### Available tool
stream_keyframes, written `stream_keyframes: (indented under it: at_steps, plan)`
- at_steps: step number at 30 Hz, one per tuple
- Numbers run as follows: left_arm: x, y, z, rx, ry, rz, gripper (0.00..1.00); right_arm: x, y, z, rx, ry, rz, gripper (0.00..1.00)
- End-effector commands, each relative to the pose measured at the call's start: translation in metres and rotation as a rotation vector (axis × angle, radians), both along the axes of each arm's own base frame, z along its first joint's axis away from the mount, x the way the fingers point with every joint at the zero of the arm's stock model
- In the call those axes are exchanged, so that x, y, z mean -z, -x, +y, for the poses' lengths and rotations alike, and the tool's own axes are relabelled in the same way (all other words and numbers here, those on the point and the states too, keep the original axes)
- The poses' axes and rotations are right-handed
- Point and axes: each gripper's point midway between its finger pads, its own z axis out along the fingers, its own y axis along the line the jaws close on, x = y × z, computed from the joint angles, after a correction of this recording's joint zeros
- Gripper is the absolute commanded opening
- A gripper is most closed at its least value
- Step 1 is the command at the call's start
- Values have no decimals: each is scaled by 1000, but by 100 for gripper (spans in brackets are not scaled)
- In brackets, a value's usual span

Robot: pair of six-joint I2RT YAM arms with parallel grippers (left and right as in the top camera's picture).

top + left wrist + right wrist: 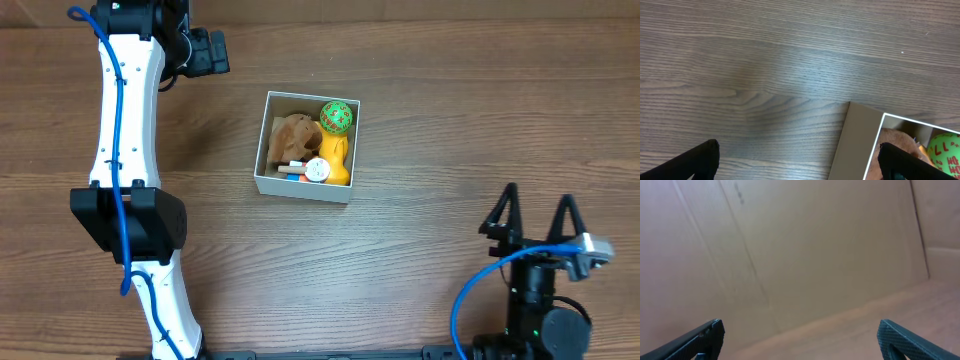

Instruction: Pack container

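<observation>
Left gripper (799, 147) jaws apart near container (302, 187) corner; right gripper (540, 212) apart, distant.

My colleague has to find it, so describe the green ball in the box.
Near the middle of the wooden table stands a square white-walled container. In the overhead view its upper right corner holds the green ball, next to a brown plush and a yellow toy. It alone is round and green, with red markings.
</observation>
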Motion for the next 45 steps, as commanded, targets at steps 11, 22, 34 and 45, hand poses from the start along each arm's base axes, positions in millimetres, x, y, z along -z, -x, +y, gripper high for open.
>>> stream_keyframes:
  at_steps: [11, 22, 34, 45]
  plan:
    - [-9, -1, -3, -10, 4, -22, 100, 48, -13, 2, -14, 8, 70, 100]
    - [-9, -1, -3, -10, 4, -22, 100, 63, -16, 5, -47, 24, 104, 100]
    - [-9, -1, -3, -10, 4, -22, 100, 98, -21, 10, -71, 112, 221, 100]
    - [-9, -1, -3, -10, 4, -22, 100, 101, -21, 11, -80, 111, 232, 100]
